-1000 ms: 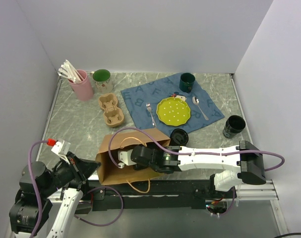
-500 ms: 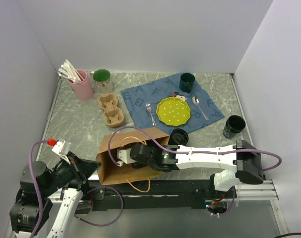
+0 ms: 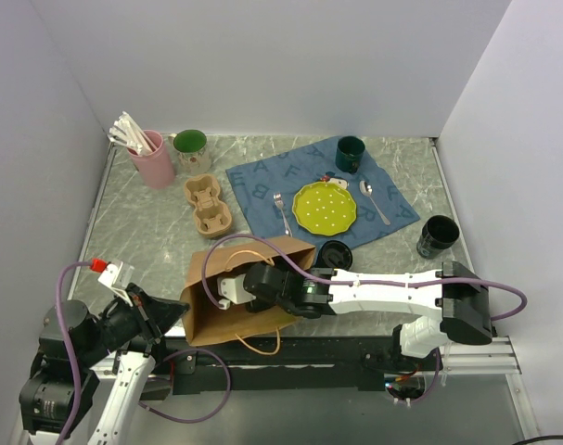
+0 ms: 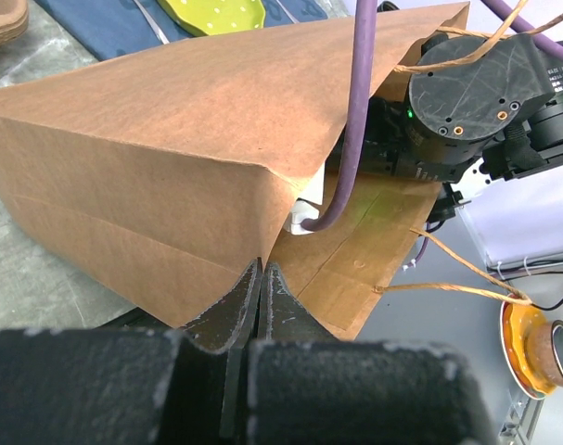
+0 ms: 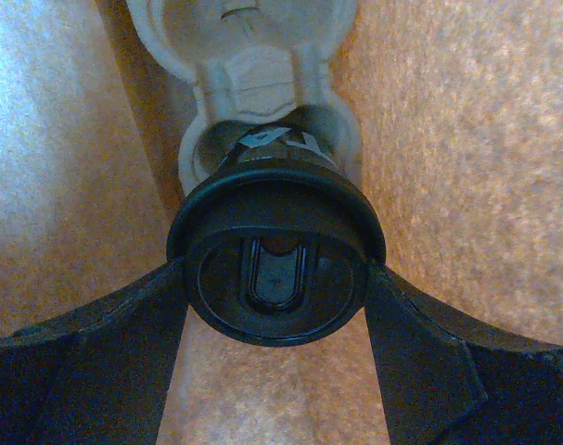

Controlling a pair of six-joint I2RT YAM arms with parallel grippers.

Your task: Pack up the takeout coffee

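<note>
coffee cup: in paper bag, hidden from above | right pincer grips it | left pincer pinches bag's edge

The mouth of the paper bag, lower centre of the top view, is filled by the right arm. Deep inside, the way is blocked by a black cup between its jaws and a pale carrier. Bare worktop is left open at centre left.
</note>
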